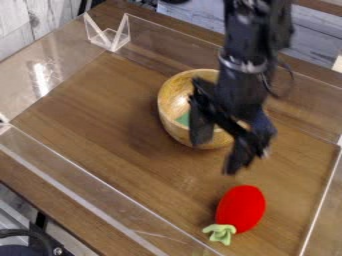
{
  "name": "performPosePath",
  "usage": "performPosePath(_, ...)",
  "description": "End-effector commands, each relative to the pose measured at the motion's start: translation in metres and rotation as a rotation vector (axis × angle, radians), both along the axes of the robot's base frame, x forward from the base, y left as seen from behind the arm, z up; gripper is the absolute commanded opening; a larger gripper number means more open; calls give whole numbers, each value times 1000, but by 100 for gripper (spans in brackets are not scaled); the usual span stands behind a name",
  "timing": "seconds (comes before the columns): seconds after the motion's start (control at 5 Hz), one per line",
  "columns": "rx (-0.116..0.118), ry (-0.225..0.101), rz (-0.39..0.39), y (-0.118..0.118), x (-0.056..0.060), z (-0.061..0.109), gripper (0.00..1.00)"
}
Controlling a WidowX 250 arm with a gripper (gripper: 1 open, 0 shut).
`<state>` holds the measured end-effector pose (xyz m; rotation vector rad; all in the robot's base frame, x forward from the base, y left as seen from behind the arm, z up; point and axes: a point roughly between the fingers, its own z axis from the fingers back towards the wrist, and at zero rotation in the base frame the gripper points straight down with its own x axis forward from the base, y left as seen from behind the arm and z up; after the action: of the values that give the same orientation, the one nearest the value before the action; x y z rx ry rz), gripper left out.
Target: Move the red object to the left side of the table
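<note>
The red object (242, 209), a plush strawberry with a pale green stem, lies on the table (100, 115) near the front right corner. My gripper (223, 143) hangs open above the tabletop, pointing down, between the wooden bowl and the strawberry. Its dark fingers (249, 153) stand wide apart with nothing between them. The gripper is up and to the left of the strawberry and does not touch it.
A round wooden bowl (181, 100) sits mid-table, partly hidden behind the arm. Clear acrylic walls (80, 190) border the tabletop. A small clear stand (107, 32) sits at the back left corner.
</note>
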<state>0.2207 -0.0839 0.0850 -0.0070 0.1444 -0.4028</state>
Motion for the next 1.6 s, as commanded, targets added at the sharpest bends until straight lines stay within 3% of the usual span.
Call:
performPosePath(0.0,-29,-41,-87,-24,-6,3,100)
performPosePath(0.4,-43,-37,-96,-36,-13,-23,100)
performPosePath(0.8,-43,-47,-203,-1,-19,-42,100)
performPosePath(1.0,-51,-52,-201,-7,-20,-41,100)
performPosePath(1.2,-51,-60,-200,-8,-20,-39,0)
performPosePath(1.4,-53,-71,-246,-14,-23,-39,0)
